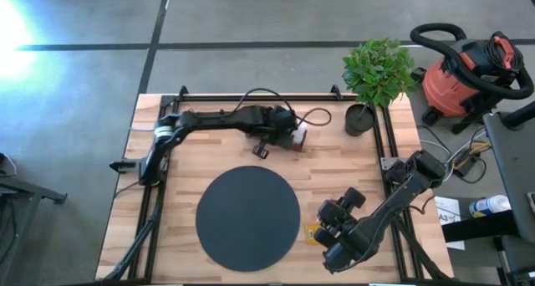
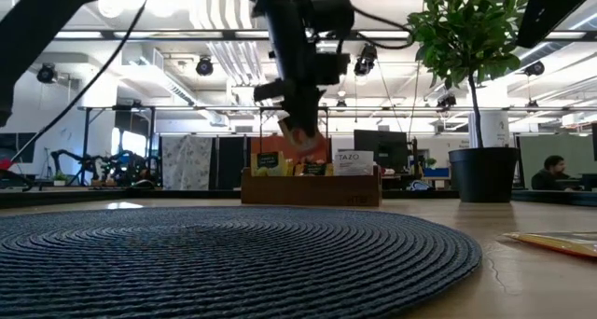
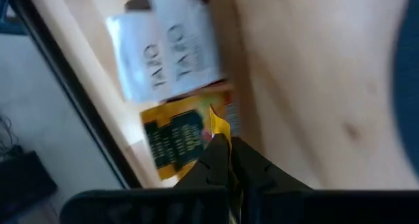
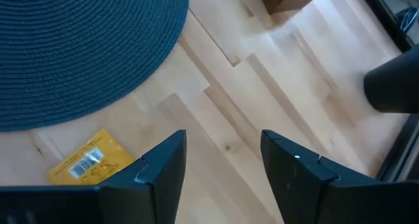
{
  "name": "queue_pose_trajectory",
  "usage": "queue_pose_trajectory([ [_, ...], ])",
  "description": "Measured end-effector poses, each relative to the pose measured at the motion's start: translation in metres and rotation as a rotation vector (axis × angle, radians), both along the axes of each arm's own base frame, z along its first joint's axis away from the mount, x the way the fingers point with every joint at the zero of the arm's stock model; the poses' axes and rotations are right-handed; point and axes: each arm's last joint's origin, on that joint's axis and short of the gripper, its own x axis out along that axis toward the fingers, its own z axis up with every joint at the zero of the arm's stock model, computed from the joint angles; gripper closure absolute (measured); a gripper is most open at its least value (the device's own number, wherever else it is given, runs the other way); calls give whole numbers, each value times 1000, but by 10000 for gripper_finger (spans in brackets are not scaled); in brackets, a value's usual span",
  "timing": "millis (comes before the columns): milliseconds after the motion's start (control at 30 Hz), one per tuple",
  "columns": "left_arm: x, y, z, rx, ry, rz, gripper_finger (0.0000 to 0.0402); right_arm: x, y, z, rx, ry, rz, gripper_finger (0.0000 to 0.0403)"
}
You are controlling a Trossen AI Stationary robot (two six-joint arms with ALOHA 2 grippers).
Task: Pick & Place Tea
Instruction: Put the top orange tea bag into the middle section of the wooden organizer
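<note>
Nearest the low camera I see the mat [image 2: 224, 249], a dark woven disc filling the foreground; in the high view it lies at the centre of the table [image 1: 159, 244].

Left arm pose: I see it extended from its base at the table's left edge, running along the far side toward the tray [image 1: 298, 138]. The left gripper [image 1: 269, 144] is above the near edge of the tray. In the low view it hangs raised above the tray [image 2: 312, 187], fingers pointing down. In the left wrist view, the fingers [image 3: 243, 165] are pressed together, pinching the corner of a yellow sachet [image 3: 219, 124]. Below them, further tea sits in the tray: a yellow packet with dark print [image 3: 177, 140] and white packets [image 3: 167, 46] beside it.

Right arm pose: I see it folded at the near right corner of the table, reaching from its base at the right edge toward the mat. The right gripper [image 1: 328, 236] is just off the mat's right rim. Its fingers [image 4: 163, 168] are partly open and hold nothing; bare wood shows between them.

Placed tea: one yellow sachet, barcode up [image 4: 90, 160], lies flat on the table just outside the mat's rim, beside the right gripper. I also see it in the high view [image 1: 312, 234] and at the right edge of the low view [image 2: 558, 242].

A potted plant [image 1: 376, 77] stands at the far right corner of the table.
</note>
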Motion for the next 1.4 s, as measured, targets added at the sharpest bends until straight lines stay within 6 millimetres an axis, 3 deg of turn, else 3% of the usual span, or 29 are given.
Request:
queue_pose_trajectory([
  [300,-1,32,-4,-35,-34,42,401,0,2,-1,15,-18,-12,209],
  [433,-1,31,-5,-76,-48,24,401,-1,1,-3,9,-14,-12,209],
  [833,4,33,-38,-95,23,5,401,-2,0,-8,-1,-6,-17,209],
  [1400,-3,25,-49,-185,117,16,401,-3,-1,-14,-7,0,-18,209],
])
